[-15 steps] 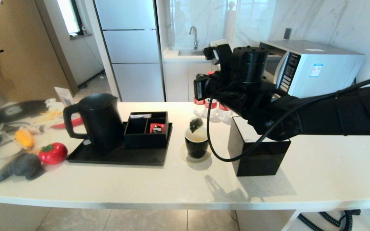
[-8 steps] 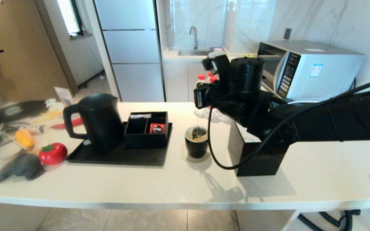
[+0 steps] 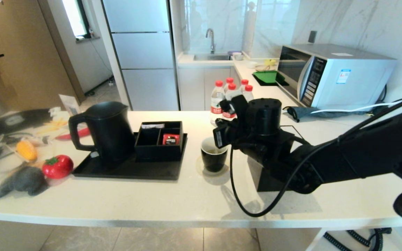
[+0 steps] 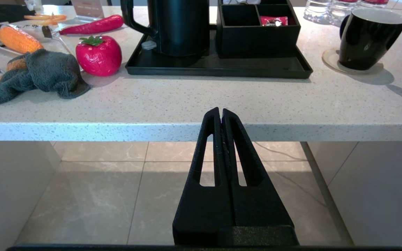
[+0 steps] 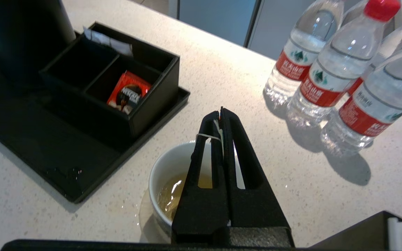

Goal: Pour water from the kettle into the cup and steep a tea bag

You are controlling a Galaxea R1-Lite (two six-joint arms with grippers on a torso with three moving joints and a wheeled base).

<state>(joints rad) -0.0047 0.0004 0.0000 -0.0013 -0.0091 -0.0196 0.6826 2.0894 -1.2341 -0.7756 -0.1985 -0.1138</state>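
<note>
Over cup [image 5: 173, 181]: right hand [image 5: 221, 111] clamped on tea bag string [image 5: 206, 136]; left hand [image 4: 220, 112] together, parked below counter edge.

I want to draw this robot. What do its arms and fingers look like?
Both are matte black. The right gripper and left gripper each have two long wedge-shaped fingers with slot cutouts. The right arm is thick, with a round drum-like wrist and a looping black cable.

— Any writing you can make out?
— The red packet [image 5: 128, 92] in the black box [image 5: 115, 78] reads "NESCAFE".
— And the water bottles [image 5: 330, 73]?
— Red labels with white characters, too small to read.
— The microwave [image 3: 333, 73]?
— A blue-and-white sticker [image 3: 343, 76] on its side panel, print illegible.
</note>
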